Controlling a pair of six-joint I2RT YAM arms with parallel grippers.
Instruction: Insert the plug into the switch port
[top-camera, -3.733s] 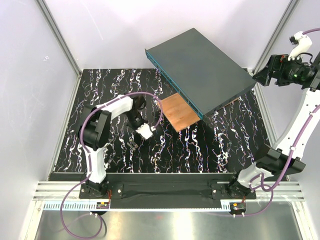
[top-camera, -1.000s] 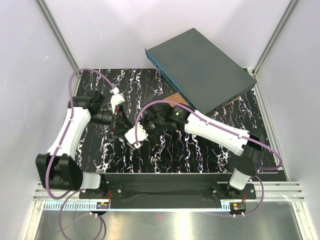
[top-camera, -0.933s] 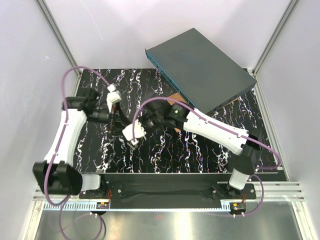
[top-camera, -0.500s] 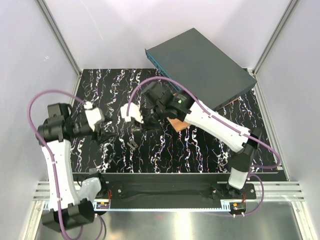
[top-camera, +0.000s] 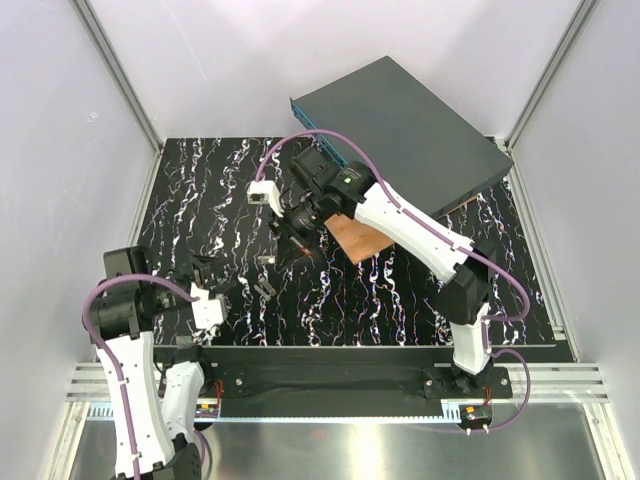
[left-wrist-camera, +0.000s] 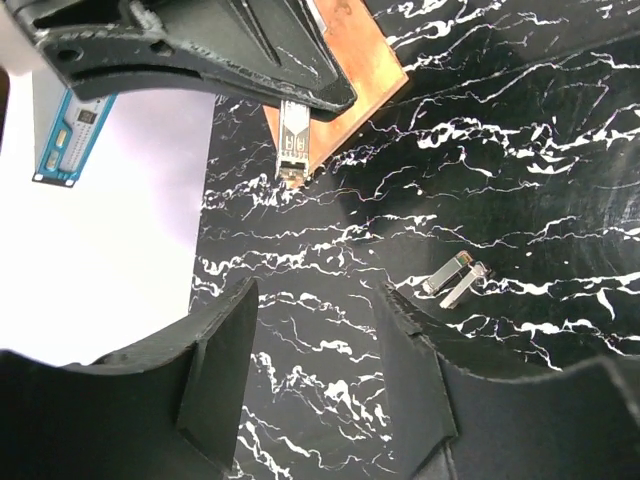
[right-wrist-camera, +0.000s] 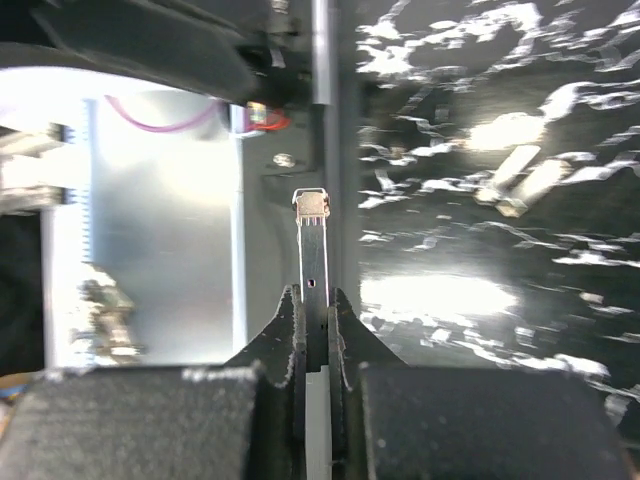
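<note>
My right gripper (right-wrist-camera: 313, 298) is shut on the plug (right-wrist-camera: 313, 245), a thin metal module that sticks out past the fingertips. In the top view that gripper (top-camera: 298, 232) hangs over the table's middle, just left of the copper plate (top-camera: 352, 225). The switch (top-camera: 415, 125) lies tilted at the back, and its teal face (top-camera: 335, 155) carries the row of switch ports. My left gripper (left-wrist-camera: 315, 350) is open and empty, high at the near left (top-camera: 208, 275). From there it looks across and down at the held plug (left-wrist-camera: 292, 145).
Two loose plugs (top-camera: 263, 278) lie on the black marbled table (top-camera: 380, 300) between the arms, and they also show as a pair of plugs (left-wrist-camera: 455, 280) in the left wrist view. White walls and aluminium posts enclose the table.
The left arm has pulled back to the near left corner. The right arm has come from the back right to the middle and closed its gripper on the plug.
</note>
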